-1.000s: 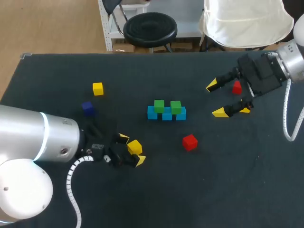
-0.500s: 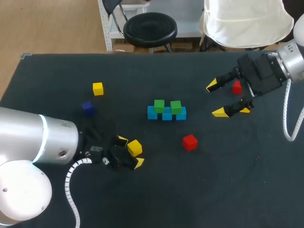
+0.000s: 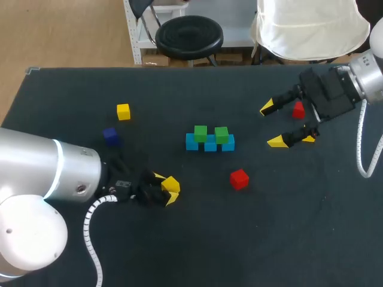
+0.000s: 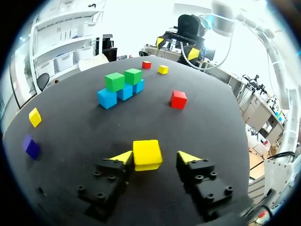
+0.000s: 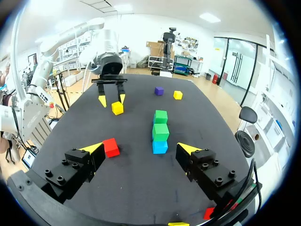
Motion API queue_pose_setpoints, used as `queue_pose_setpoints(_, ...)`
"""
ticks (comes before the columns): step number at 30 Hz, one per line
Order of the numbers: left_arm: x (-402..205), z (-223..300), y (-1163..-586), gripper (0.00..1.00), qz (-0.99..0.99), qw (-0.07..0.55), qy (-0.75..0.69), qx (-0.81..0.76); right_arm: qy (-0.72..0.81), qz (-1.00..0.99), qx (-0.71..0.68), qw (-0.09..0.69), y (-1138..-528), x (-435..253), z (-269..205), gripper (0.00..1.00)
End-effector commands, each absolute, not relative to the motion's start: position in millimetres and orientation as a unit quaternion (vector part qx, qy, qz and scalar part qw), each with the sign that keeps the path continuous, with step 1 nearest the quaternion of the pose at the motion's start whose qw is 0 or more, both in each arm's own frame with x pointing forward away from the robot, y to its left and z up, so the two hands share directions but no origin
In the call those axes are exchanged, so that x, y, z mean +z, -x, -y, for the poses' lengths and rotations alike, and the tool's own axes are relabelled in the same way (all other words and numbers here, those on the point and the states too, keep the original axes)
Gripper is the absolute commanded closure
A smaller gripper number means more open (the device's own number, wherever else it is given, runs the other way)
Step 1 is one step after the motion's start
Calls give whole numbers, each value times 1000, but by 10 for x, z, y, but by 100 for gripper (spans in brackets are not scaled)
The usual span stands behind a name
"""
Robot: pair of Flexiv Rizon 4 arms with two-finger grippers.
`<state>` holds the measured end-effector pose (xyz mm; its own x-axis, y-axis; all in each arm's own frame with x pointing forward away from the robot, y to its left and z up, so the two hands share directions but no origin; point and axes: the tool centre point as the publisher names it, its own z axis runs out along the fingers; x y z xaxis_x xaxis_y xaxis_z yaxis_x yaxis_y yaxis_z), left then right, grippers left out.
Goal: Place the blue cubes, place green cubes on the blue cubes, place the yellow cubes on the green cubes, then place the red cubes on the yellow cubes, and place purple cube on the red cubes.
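Closing in since a moment ago, my left end effector [image 4: 155, 157] is not yet shut around the yellow cube [image 4: 147, 154] on the bench [image 4: 70, 122], which looks light and hard, best pinched by its flat sides.

Table [image 3: 299, 233] centre: row of three cubes [image 3: 209, 144], side by side from left to right
On the row: two upper cubes [image 3: 200, 132], side by side, slightly apart
Right of the row, nearer me: lone cube [image 3: 239, 179], on the table, apart from the row
Left of the row, nearer me: left gripper [image 3: 165, 187], low over the table
Between its fingers: middle cube [image 3: 171, 183], touching one finger, with a gap to the other
Far left: farther cube [image 3: 123, 111] and, nearer me and slightly leftward, nearer cube [image 3: 110, 136], apart from each other, both beyond the left gripper
Right of the row: right gripper [image 3: 272, 124], fingers spread wide, tips toward the row
Under the right gripper, behind its tips: back cube [image 3: 298, 109] and front cube [image 3: 309, 138], apart
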<state>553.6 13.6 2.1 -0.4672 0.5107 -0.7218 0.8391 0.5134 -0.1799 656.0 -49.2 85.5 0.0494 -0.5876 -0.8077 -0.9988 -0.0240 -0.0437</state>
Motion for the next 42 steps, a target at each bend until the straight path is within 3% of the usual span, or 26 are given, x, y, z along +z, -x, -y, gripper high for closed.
queue_pose_setpoints(1,6,-150,-5573,72,-813,303,-417,-270,645,-615,311,331,-6563,849,490,0)
queue_pose_setpoints(3,7,-148,-5577,82,-812,303,-419,-270,645,-615,311,331,-6563,849,490,0)
queue_pose_setpoints(11,50,-108,-5610,100,-803,303,-438,-270,645,-615,311,331,-6563,849,490,0)
queue_pose_setpoints(20,57,81,-5667,100,-719,229,-583,-301,645,-615,311,331,-6563,849,490,0)
queue_pose_setpoints(26,90,142,-5661,100,-697,216,-620,-288,645,-615,311,331,-6563,849,490,0)
queue_pose_setpoints(27,95,145,-5667,97,-695,216,-623,-286,645,-615,311,331,-6563,849,490,0)
queue_pose_setpoints(30,103,154,-5677,52,-697,210,-628,-275,645,-615,311,331,-6563,849,490,0)
queue_pose_setpoints(31,101,156,-5678,31,-700,208,-627,-271,645,-615,311,331,-6563,849,490,0)
queue_pose_setpoints(32,99,157,-5679,0,-699,208,-627,-273,645,-615,311,331,-6563,849,490,0)
queue_pose_setpoints(42,79,29,-5657,0,-743,227,-569,-267,645,-615,311,331,-6563,849,490,0)
